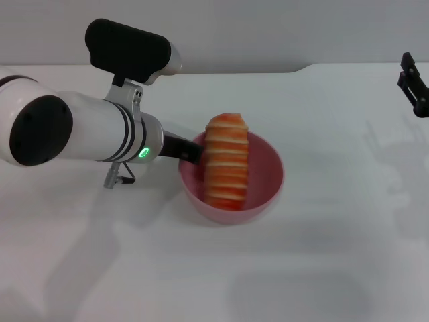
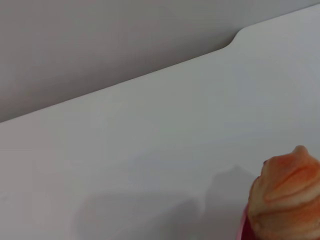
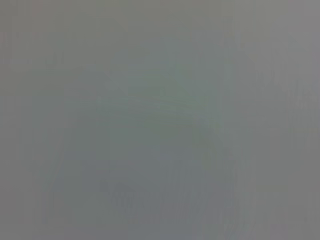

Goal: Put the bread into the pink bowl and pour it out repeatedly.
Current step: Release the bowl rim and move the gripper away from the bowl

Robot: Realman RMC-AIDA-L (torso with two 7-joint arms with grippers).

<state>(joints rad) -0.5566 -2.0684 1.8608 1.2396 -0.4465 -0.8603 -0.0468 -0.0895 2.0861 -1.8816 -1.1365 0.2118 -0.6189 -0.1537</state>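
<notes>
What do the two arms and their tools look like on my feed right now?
The left arm is glossy white with black joint caps, dark bands, a green ring light near the wrist and a black camera block on top. Its black left tool ends at the pink bowl's rim. Of the right arm, only a black right tool shows.

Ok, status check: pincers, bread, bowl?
Left pincer at the pink bowl rim. Right pincer parked far right. Bread in bowl, propped on its rim. Nothing obstructing.
</notes>
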